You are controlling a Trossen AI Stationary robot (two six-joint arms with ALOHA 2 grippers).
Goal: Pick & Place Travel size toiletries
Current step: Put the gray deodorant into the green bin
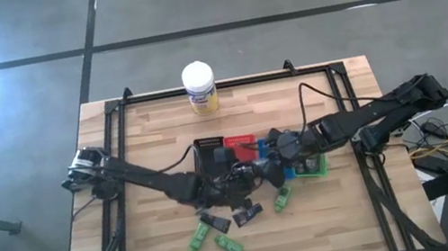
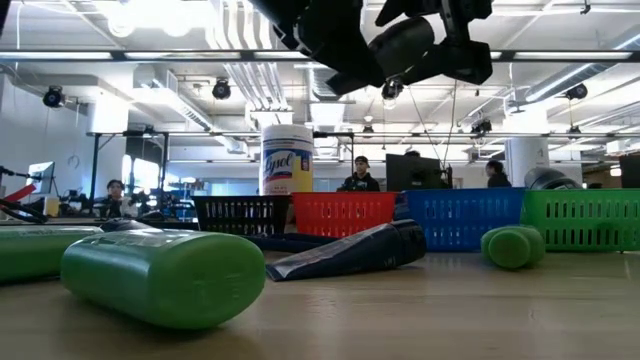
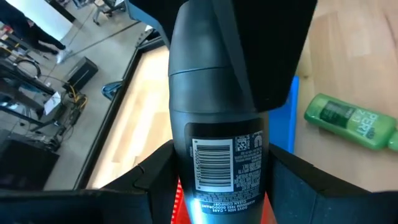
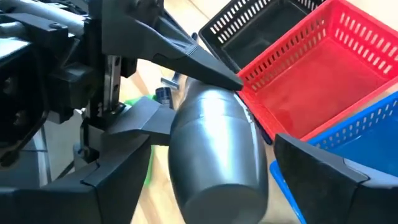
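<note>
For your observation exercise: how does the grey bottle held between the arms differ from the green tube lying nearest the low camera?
The grey bottle is dark grey and held above the table between the fingers of both grippers, left and right. The green tube is bright green, lying on its side on the table, untouched. Both are small rounded containers.

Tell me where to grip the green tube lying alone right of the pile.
Judging by its pose, take the green tube across its round body at mid-length, coming straight down from above: it lies flat on the table, apart from the other items, so both long sides are open.
</note>
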